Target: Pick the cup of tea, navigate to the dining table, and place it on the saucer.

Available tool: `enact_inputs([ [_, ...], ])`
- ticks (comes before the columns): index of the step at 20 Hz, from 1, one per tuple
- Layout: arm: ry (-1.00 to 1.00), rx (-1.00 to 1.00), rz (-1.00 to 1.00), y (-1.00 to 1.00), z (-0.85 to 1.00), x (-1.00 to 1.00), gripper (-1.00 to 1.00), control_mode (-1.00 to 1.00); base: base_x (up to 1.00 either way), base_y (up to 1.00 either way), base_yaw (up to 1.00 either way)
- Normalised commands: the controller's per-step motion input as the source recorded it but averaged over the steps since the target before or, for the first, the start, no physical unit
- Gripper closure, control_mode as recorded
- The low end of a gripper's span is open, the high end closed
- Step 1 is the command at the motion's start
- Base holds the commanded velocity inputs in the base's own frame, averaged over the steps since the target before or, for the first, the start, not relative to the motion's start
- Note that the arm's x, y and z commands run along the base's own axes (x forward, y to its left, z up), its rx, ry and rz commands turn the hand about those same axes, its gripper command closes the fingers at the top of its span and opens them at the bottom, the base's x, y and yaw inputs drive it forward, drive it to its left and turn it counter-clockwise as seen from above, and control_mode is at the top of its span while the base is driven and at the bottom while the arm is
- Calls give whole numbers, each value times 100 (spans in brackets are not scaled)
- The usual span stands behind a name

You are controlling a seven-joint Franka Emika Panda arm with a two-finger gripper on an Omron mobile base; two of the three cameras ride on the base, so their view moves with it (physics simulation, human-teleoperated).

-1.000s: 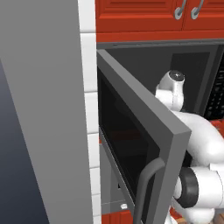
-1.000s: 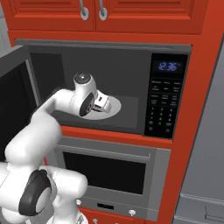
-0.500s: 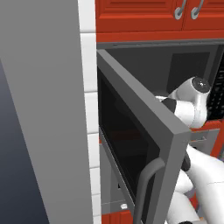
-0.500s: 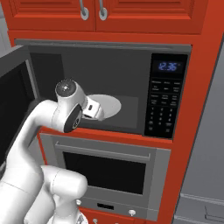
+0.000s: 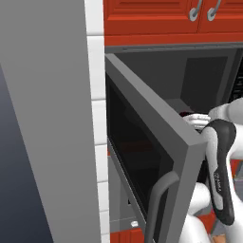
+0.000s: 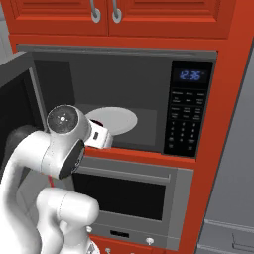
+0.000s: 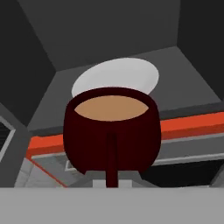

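Cup: the cup of tea is dark red, with light brown tea inside and its handle turned toward the camera in the hand view. It sits upright, just outside the open front of the microwave.
Gripper: the gripper is pinched tight. In the hand view the cup sits right at it, so it looks to be holding the cup by the handle, with the fingers themselves on the near side of the cup.
Microwave: the microwave is a dark grey box set in red cabinets. The right base view shows its button panel and a blue clock.
Plate inside: a round white plate lies flat on the microwave floor, behind the cup. The right base view shows it bare, with the hand just in front of it.
Door: the microwave door swings wide open. The left base view shows its grey edge and handle up close; there it hides most of the hand, and a small bit of dark red peeks out by the white hand.
Oven: the right base view shows an oven below the microwave.
Cabinets: red cabinet doors with silver handles sit above.
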Motion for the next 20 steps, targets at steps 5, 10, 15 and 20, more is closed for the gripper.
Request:
enact_inputs([
  [5, -17, 0, 33, -7, 18, -97, 100, -100, 0, 0, 0],
  [10, -16, 0, 31, -6, 10, -39, 100, -100, 0, 0, 0],
  [15, -5, 0, 26, 0, 17, -10, 100, -100, 0, 0, 0],
  [20, -1, -3, 9, 5, 17, 0, 100, -100, 0, 0, 0],
])
